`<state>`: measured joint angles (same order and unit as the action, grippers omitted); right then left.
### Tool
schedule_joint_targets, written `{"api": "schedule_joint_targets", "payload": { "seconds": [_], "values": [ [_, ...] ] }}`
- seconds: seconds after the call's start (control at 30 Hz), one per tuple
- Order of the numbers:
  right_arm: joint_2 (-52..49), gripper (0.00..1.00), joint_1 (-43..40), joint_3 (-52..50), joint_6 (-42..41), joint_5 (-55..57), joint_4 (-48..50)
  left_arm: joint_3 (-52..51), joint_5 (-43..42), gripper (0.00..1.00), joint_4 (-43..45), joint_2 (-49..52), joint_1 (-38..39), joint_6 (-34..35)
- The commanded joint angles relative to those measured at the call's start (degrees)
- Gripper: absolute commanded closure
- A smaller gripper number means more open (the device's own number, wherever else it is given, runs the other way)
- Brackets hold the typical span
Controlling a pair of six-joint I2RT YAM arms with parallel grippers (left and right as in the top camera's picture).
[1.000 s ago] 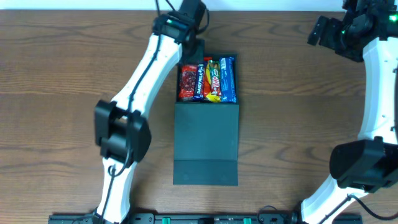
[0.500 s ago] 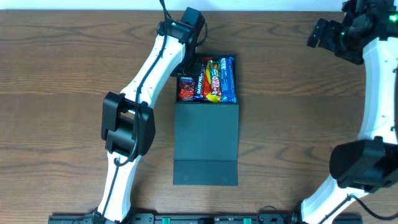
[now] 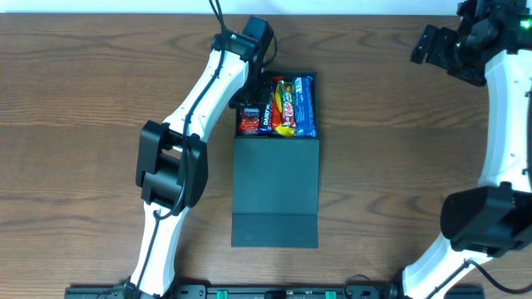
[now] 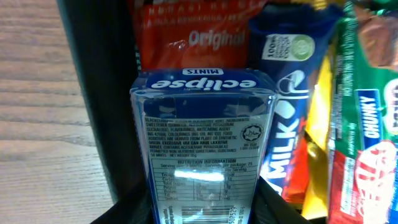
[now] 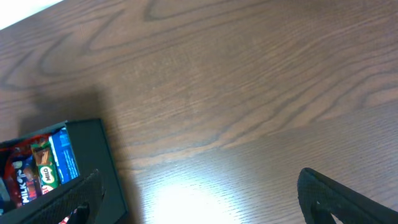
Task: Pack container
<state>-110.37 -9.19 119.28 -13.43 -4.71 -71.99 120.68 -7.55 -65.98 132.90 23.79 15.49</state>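
Now the left claw [image 3: 252, 98] has come forward from behind the far edge of the container [image 4: 102, 106] and dipped into its left side. A second ago it hung beyond the rim; it now covers part of the red packet [image 3: 248, 123] it was clear of then. In the wrist view it is clamped on a pack of Eclipse mints [image 4: 202, 143], held just above the red "Original" packet [image 4: 186, 37], with the container wall close on one side and the blue milk bar [image 4: 289, 124] on the other.

The container sits mid-table [image 3: 83, 100], its open compartment on the far side already lined with bars, and its flap lid [image 3: 275, 199] is laid flat toward the robot. It has not shifted.

The right claw [image 3: 430, 43] has stayed spread wide and empty over bare wood at the far right.

By my reading, the mints are about to be placed. Letting go and closing the lid remain.
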Motion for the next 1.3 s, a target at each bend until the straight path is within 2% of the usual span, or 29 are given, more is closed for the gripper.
{"api": "schedule_joint_targets", "payload": {
  "seconds": [0.0,0.03,0.07,0.13,0.17,0.23,0.53,0.7,0.9,1.13,1.27],
  "values": [
    [0.8,0.01,0.2,-0.2,-0.9,-0.2,0.0,-0.3,-0.4,0.94,0.0,0.9,-0.1,0.9],
    [0.8,0.01,0.2,-0.2,-0.9,-0.2,0.0,-0.3,-0.4,0.92,0.0,0.9,-0.1,0.8],
    [0.8,0.01,0.2,-0.2,-0.9,-0.2,0.0,-0.3,-0.2,0.76,0.0,0.9,-0.1,0.9],
    [0.8,0.01,0.2,-0.2,-0.9,-0.2,0.0,-0.3,0.5,0.37,0.0,0.9,-0.1,0.8],
    [0.8,0.01,0.2,-0.2,-0.9,-0.2,0.0,-0.3,0.5,0.24,0.0,0.9,-0.1,0.8],
    [0.8,0.01,0.2,-0.2,-0.9,-0.2,-0.1,-0.3,0.5,0.13,0.0,0.9,-0.2,0.8],
    [0.8,0.01,0.2,-0.2,-0.9,-0.2,-0.5,1.9,0.0,0.11,-0.2,-1.3,-0.2,0.9],
    [0.8,0.01,0.2,-0.2,-0.6,-0.2,-2.3,4.8,0.7,0.13,-0.3,-7.5,-0.2,0.8],
    [0.8,0.01,0.7,-0.2,0.9,-0.3,-6.8,4.8,7.7,0.2,-2.6,-18.5,-0.8,0.2],
    [1.8,0.03,4.8,-0.2,10.7,-4.4,-10.1,3.5,8.2,0.21,-6.7,-27.7,-7.6,-1.6],
    [4.9,0.02,6.4,-0.2,11.8,-4.5,-11.4,-4.7,7.2,0.25,-5.7,-32.2,-12.3,-1.8]
  ]
}}
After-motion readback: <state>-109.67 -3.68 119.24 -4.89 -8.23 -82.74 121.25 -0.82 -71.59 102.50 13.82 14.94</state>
